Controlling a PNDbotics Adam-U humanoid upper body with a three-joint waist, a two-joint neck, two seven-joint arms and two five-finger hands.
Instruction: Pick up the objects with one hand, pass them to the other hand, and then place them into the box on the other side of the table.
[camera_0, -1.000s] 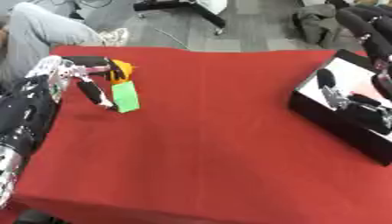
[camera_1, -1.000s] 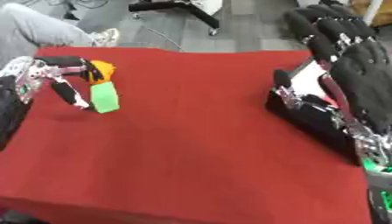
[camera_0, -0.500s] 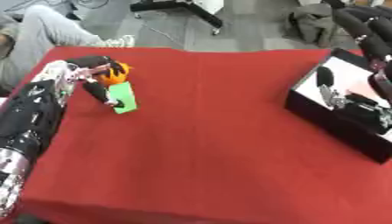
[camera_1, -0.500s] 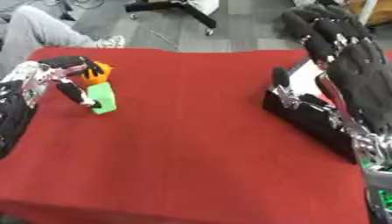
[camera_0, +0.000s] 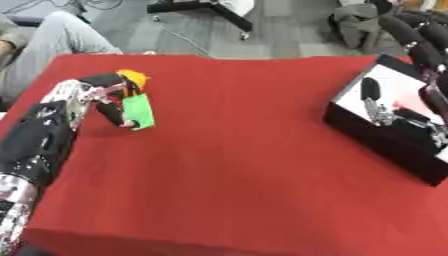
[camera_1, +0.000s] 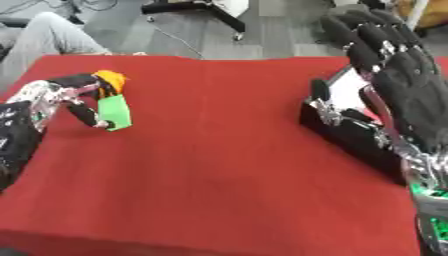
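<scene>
Pick-up under way at the left edge; hand-over and boxing still to do.
Left hand has its fingers curled about a green block in front of an orange thing, apparently gripping the block, though contact is unclear. Right hand is raised, fingers straight, empty, over the black box, which has a white lining. Counter is draped in red cloth; grey floor and chair legs lie beyond.

Both views look down from the robot's head onto the red table, facing its far edge and the floor beyond. They share nearly the whole scene; the right eye view sits shifted sideways, bringing the black box nearer centre.
</scene>
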